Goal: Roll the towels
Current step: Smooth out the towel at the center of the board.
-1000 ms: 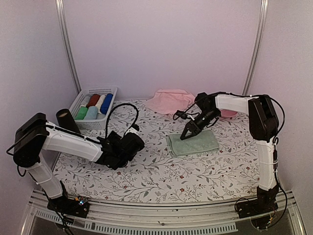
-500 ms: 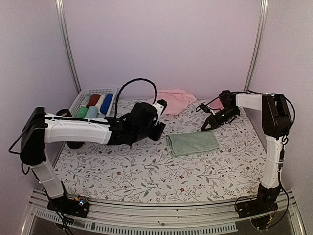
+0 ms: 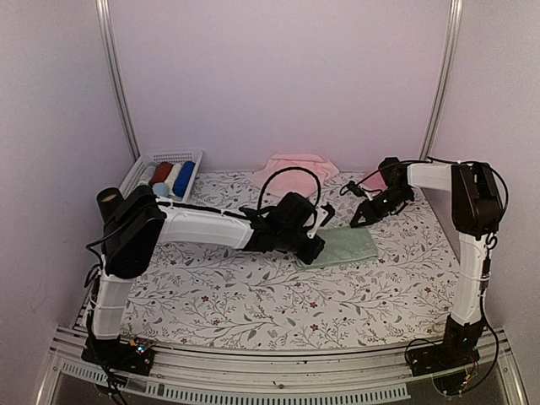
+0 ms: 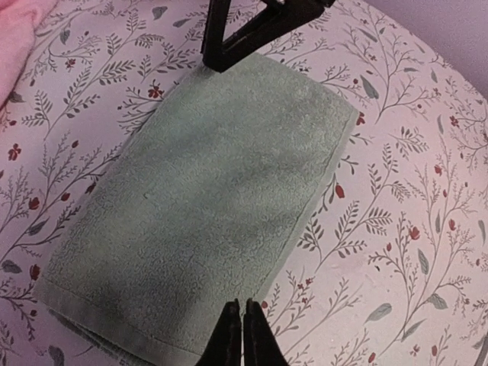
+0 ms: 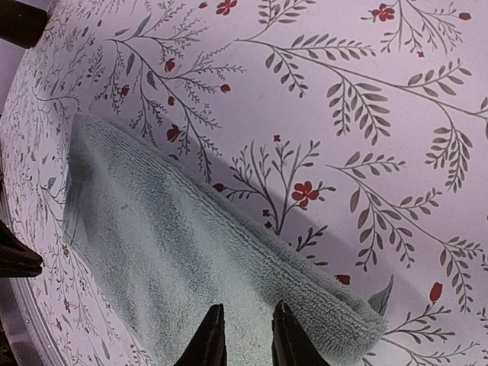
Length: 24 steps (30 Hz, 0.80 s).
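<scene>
Toward the right of the table's (image 3: 253, 295) middle, the green towel (image 3: 348, 245) (image 4: 206, 221) (image 5: 191, 259) is lying folded flat in a long rectangle. I am holding the left gripper (image 3: 314, 251) (image 4: 242, 339) at the towel's near edge, close to its left corner. Its fingers are pressing together with no gap, and I cannot tell whether any cloth is caught between them. The right gripper (image 3: 359, 221) (image 4: 244, 30) (image 5: 245, 335) is sitting over the opposite, far right corner. Its fingers are standing a narrow gap apart, with the towel's pile showing between them, and I cannot tell whether they are touching it. The pink towel (image 3: 295, 169) is lying bunched at the table's far edge, well apart from both grippers. A white basket (image 3: 173, 153) of rolled cloths is sitting in the far left corner.
</scene>
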Tool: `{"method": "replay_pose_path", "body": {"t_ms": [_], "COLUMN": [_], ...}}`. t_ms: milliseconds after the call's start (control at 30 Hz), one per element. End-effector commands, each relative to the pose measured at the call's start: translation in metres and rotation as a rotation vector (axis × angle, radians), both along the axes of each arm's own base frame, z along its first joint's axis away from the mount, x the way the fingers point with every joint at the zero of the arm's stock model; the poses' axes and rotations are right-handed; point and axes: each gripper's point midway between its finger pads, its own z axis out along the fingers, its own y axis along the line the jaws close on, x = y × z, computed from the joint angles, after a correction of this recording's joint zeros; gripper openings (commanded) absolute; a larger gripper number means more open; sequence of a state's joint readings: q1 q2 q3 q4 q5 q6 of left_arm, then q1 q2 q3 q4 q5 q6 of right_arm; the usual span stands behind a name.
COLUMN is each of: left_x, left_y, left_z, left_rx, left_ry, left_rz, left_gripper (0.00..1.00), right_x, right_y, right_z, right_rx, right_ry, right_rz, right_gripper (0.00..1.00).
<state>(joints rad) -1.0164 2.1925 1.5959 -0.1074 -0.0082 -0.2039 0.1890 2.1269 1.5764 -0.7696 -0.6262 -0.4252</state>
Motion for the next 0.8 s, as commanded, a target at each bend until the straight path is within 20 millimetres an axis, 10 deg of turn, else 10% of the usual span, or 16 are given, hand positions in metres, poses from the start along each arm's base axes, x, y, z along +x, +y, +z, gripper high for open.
{"method": "replay_pose_path", "body": {"t_ms": [0, 533, 767], "left_x": [-0.013, -0.011, -0.020], "left_y": [-0.005, 0.066, 0.091], "left_z": [-0.007, -0.086, -0.085], "left_rx": [0.030, 0.241, 0.258], "left_ry": [0.055, 0.177, 0.186], "left_rz": [-0.028, 0.085, 0.120], "left_gripper": [0.03, 0.00, 0.00], "right_x": [0.004, 0.004, 0.005], "right_y": [-0.007, -0.011, -0.015], "right_z": [-0.018, -0.032, -0.039], "right_rx": [-0.036, -0.071, -0.099], "right_ry": [0.011, 0.028, 0.033], "right_rz": [-0.026, -0.041, -0.049], "right_gripper": [0.20, 0.20, 0.20]}}
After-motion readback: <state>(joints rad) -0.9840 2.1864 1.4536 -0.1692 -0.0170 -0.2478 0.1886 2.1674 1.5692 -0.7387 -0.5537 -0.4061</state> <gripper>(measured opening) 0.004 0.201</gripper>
